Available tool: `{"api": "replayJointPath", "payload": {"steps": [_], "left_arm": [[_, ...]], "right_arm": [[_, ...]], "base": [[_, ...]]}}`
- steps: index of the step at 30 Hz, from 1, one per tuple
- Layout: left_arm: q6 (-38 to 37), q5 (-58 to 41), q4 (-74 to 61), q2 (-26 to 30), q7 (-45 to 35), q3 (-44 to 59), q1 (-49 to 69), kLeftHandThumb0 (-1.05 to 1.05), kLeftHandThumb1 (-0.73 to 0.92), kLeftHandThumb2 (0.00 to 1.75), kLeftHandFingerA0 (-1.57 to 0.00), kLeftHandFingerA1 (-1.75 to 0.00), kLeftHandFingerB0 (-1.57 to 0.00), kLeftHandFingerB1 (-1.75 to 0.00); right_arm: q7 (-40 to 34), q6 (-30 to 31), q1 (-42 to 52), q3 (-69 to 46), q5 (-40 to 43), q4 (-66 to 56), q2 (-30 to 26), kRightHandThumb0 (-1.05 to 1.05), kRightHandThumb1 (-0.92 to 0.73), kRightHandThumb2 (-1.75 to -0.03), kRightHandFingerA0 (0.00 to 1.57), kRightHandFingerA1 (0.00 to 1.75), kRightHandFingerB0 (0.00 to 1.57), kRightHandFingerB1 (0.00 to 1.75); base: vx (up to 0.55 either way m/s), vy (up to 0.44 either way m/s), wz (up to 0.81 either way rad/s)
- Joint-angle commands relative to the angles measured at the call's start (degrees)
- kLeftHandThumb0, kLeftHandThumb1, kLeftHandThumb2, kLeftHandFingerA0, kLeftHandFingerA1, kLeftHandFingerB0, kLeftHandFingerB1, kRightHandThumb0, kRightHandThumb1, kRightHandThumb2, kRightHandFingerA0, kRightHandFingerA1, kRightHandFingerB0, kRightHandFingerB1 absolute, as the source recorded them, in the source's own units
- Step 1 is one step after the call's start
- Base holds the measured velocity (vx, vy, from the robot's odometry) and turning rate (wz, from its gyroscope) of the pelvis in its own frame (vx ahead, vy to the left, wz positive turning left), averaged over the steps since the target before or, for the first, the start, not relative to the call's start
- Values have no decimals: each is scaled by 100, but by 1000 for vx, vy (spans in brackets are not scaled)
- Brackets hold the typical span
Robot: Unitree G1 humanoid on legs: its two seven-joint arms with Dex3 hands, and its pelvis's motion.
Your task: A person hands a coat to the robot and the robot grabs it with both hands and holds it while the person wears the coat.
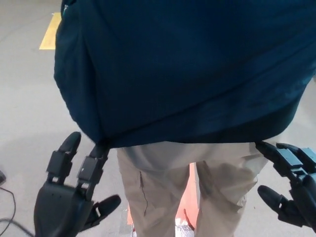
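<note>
The dark blue coat (pixel 187 74) hangs on the person's back, filling the upper view above beige trousers (pixel 163 187); the left hand (pixel 74 197) is spread empty, one fingertip perhaps brushing the hem; the right hand (pixel 291 185) is open, holding nothing

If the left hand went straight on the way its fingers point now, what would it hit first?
Most likely the hem of the dark blue coat: the left hand is open, fingers pointing up at its lower edge. Depth is unclear, so contact may already exist.
</note>
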Motion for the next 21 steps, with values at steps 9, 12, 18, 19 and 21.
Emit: {"api": "replayJointPath", "payload": {"steps": [9, 12, 18, 19, 21], "left_arm": [[1449, -88, -198, 500, -3533, -385, 97, -75, 92, 71, -27, -31, -35, -32], [1462, -96, -338, 511, -3491, -392, 296, -74, 92, 70, -29, -31, -36, -32], [1468, -170, -495, 548, -3424, -388, 554, -74, 92, 69, -30, -31, -36, -32], [1481, -175, -523, 555, -3399, -397, 629, -74, 92, 69, -30, -31, -36, -32], [1518, -156, -606, 584, -3437, -418, 701, -74, 92, 71, -29, -31, -35, -32]], "right_arm": [[3605, 2125, 265, 659, -219, -804, -546, -56, -82, -69, 27, 32, 27, 31], [3659, 2216, 397, 711, -250, -918, -518, -57, -83, -69, 26, 32, 26, 31], [3631, 2298, 537, 820, -358, -1022, -512, -59, -82, -69, 26, 32, 27, 31], [3631, 2304, 590, 844, -371, -1050, -518, -59, -82, -69, 26, 32, 27, 31], [3677, 2333, 642, 857, -354, -1119, -530, -59, -82, -68, 26, 31, 26, 31]], "base": [[0, 0, 0], [0, 0, 0], [0, 0, 0], [0, 0, 0], [0, 0, 0]]}}
